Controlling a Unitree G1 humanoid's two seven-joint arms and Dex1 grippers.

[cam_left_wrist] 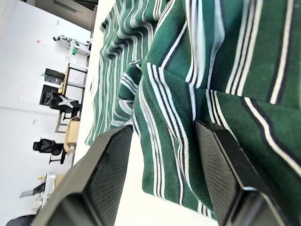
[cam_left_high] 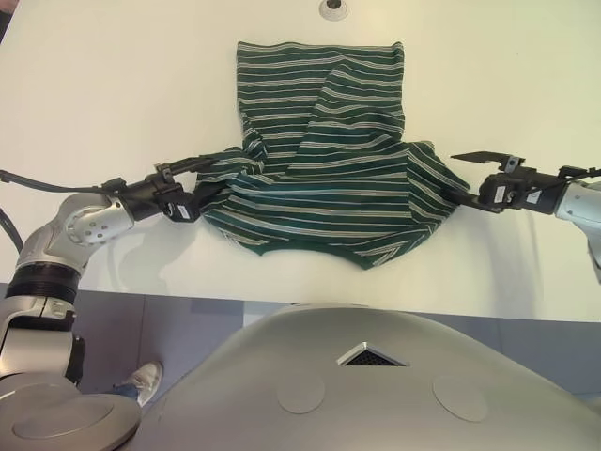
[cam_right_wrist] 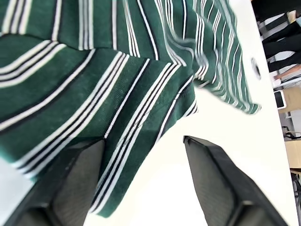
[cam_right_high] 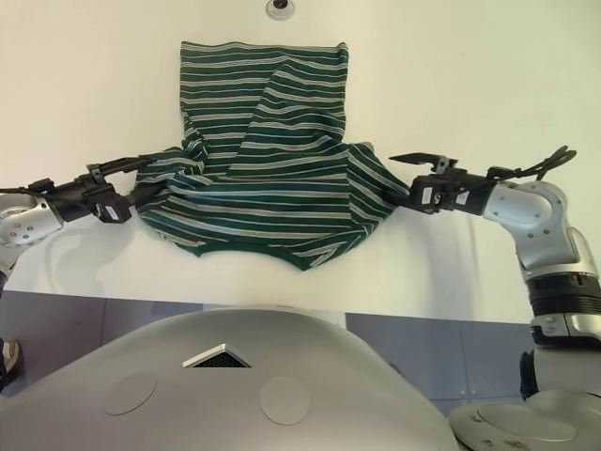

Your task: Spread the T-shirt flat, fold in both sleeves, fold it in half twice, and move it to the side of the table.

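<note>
The left gripper [cam_left_high: 218,173] lies low over the worktop [cam_left_high: 103,75] at the left flank of the T-shirt [cam_left_high: 324,141]. Its jaws stand apart, with a bunched fold of the striped cloth in the gap. In the left wrist view one finger [cam_left_wrist: 106,179] rests over bare white surface while the other lies against the fabric. The jaws therefore straddle the edge without pinching it, a placement suited to taking hold of that side.

The T-shirt lies in the middle of the worktop. Its far half is rippled and has a large diagonal fold, with a straight edge close to a round fitting [cam_left_high: 332,9] set in the surface. The near half is gathered into ridges that run out toward each gripper. Those ridges suggest the sides need drawing outward before the cloth lies smooth. The spreading step looks unfinished, and no sleeve is folded in yet.

The right gripper [cam_left_high: 454,177] mirrors the left one at the shirt's right flank, roughly level with it, probably so that an outward pull would be even on both sides. Its jaws are parted too. In the right wrist view one finger [cam_right_wrist: 214,183] hangs over bare worktop, and the other sits at the rumpled green edge, touching cloth but clamping nothing.
</note>
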